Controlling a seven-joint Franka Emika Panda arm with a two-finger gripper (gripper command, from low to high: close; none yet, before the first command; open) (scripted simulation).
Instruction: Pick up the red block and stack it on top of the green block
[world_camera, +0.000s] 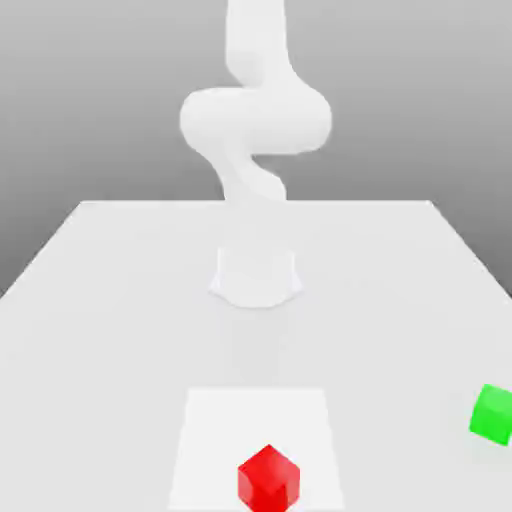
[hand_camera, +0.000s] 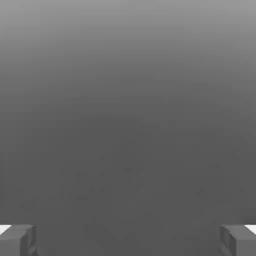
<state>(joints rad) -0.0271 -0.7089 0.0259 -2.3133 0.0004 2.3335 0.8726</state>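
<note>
my tool (hand_camera: 128, 240) wide, empty | red block (world_camera: 269, 478) on bench (world_camera: 120, 300), green block (world_camera: 493, 412) well apart | descend centred, probably square to faces

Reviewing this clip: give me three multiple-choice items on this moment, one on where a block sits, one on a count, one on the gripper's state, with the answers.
1. Where is the green block relative to the red block in the exterior view?
A. To its right
B. To its left
C. On top of it

2. How many blocks lie on the table?
A. One
B. Two
C. Three

3. What is the gripper doing?
A. Shut on the red block
B. Shut on nothing
C. Open, holding nothing

Answers:
1 A: green sits near the exterior view's right edge, apart from red.
2 B: one red, one green.
3 C: the hand view shows the fingers wide apart with nothing between them.
</note>
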